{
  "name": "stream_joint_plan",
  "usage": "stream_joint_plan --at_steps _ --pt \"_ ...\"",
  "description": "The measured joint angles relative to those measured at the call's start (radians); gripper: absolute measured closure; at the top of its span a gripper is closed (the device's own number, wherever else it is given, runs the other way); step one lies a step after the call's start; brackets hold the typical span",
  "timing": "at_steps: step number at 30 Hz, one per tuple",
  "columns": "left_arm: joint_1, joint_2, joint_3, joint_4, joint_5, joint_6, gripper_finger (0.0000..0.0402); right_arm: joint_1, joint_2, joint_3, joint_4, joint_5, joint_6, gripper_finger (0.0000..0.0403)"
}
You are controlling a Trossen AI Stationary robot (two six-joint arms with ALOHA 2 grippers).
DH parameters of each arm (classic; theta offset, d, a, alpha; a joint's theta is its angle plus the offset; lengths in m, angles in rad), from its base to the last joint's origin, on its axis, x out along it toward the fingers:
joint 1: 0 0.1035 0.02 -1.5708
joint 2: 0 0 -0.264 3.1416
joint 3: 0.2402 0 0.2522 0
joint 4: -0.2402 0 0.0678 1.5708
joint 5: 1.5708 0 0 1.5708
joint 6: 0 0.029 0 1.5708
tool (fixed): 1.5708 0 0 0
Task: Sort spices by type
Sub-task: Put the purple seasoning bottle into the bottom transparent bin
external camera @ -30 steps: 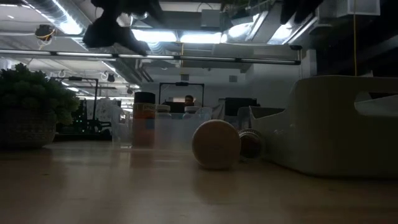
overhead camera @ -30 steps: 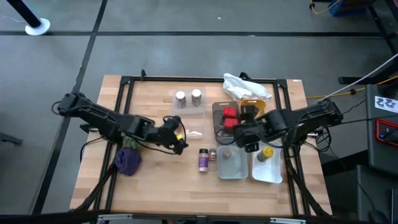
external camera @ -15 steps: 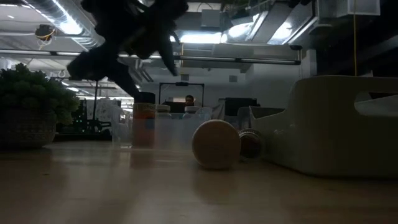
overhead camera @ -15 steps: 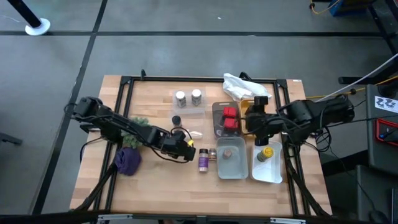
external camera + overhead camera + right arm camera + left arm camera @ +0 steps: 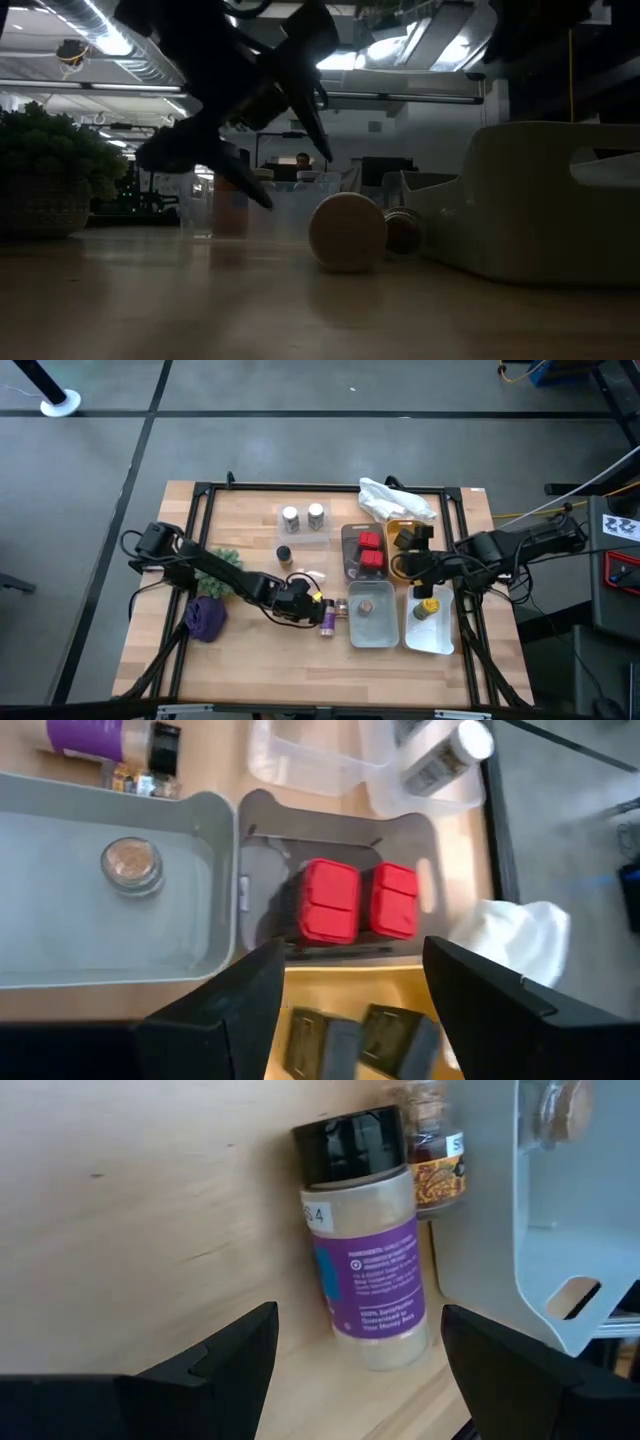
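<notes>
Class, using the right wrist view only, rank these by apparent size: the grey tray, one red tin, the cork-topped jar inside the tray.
1. Grey tray, clearly largest.
2. Red tin.
3. Cork-topped jar, smallest.
Both red tins look roughly alike.

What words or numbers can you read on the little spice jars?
"4": on a small white sticker near the black cap of the purple-labelled jar, left wrist view.
White print on that jar's purple label: too small to read.
"S": only a cut-off letter on the small cork-topped jar beside it; the rest is hidden.
Red tins, dark tins and silver-capped jars: no readable text.
</notes>
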Motion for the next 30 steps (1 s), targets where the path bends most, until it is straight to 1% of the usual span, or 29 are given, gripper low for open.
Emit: stream_joint_plan --at_steps 6,14,20,26,30 --pt "0.002 0.037 0.000 0.076 0.000 -0.005 0.0137 0.000 -0.033 -0.160 0.175 -0.033 0.002 0.0164" --pt "0.006 0.074 0.000 0.097 -0.001 -0.032 0.0137 0.000 -0.029 -0.311 0.392 -0.105 0.002 0.0164" --pt "0.018 0.081 0.000 0.109 -0.010 -0.031 0.0137 0.000 -0.029 -0.386 0.517 -0.114 0.002 0.0164" --pt "0.019 0.102 0.001 0.123 -0.014 -0.039 0.0137 0.000 -0.029 -0.420 0.593 -0.127 0.002 0.0164" --pt "0.020 0.137 0.000 0.204 -0.014 -0.038 0.0137 0.000 -0.029 -0.426 0.625 -0.140 0.002 0.0164"
